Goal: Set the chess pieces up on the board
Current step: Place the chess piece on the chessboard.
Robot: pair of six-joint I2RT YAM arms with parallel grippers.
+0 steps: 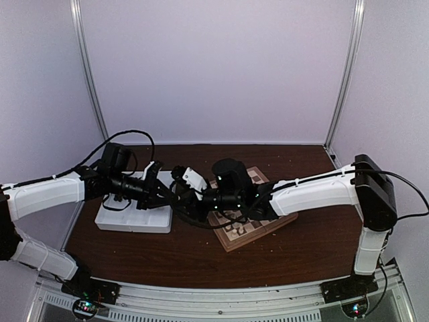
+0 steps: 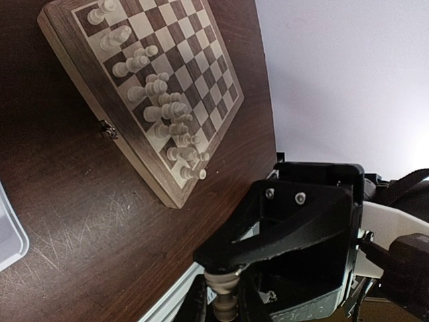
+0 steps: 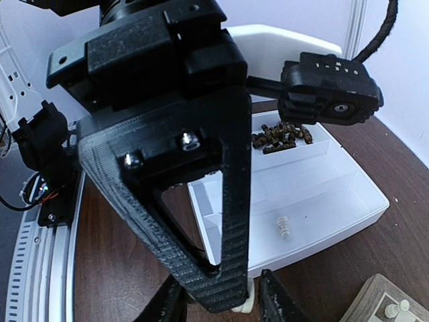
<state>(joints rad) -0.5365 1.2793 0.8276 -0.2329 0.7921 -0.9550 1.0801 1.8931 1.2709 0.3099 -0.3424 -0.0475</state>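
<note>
Cream chess piece (image 2: pixel 224 295) clamped in left gripper (image 2: pixel 225 311), right gripper (image 3: pixel 224 307) alongside, still closing, board (image 2: pixel 84 60) beyond

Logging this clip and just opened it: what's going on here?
The left gripper and right gripper meet between the white tray and the board, one cream piece between them; the left one grips it. Cream pieces stand in two rows along one board edge. Dark pieces lie heaped in a tray compartment, and one loose cream piece in another.

White arm shells (image 1: pixel 315 191), black joints (image 1: pixel 375 191), black cables (image 1: pixel 127 134)
</note>
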